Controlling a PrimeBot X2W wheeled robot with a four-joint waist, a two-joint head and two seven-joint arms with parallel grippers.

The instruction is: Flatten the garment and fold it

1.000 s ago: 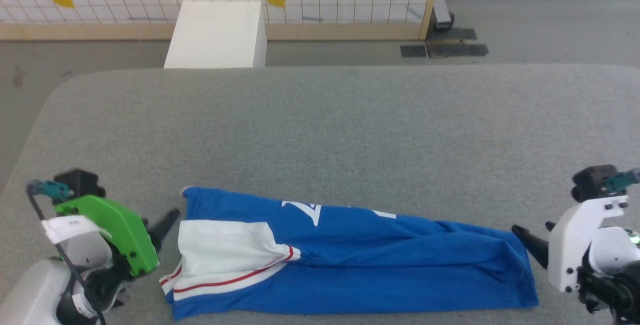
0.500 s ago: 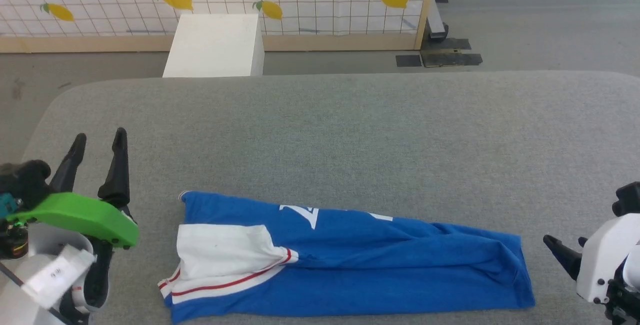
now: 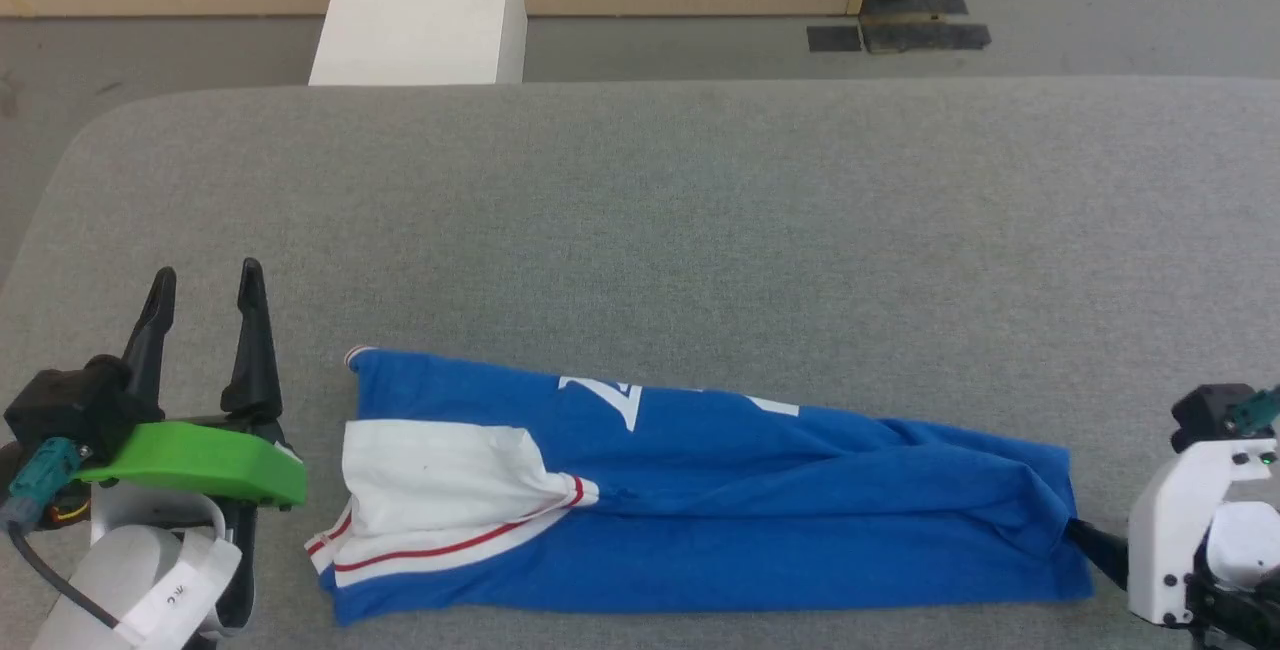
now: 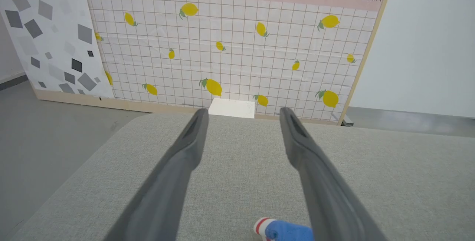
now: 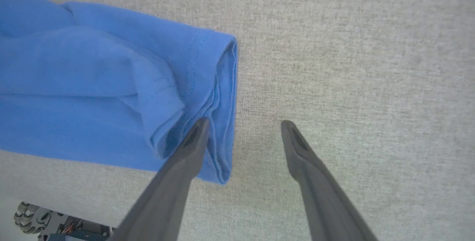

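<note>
The garment point(image 3: 760, 520), bright blue with a white, red-striped sleeve at its left end, lies on the grey table point(image 3: 700, 210) as a long narrow strip. My left gripper point(image 3: 205, 275) stands open beside that left end, apart from it, fingers pointing away across the table. In the left wrist view the left gripper point(image 4: 243, 112) is empty, with a corner of the garment point(image 4: 284, 230) below its right finger. My right gripper point(image 3: 1095, 545) is at the strip's right hem. In the right wrist view the right gripper point(image 5: 245, 123) is open, one finger over the garment point(image 5: 92, 85) hem, the other over bare table.
A white box point(image 3: 415, 10) stands on the floor beyond the table's far edge, in front of a lemon-printed partition point(image 4: 230, 48). The table's rounded left corner is near my left arm. Broad bare cloth stretches behind the garment.
The head camera tilted down. My left gripper swung from pointing at the garment's left end to pointing away across the table. The right gripper drew back, then returned to the right hem.
</note>
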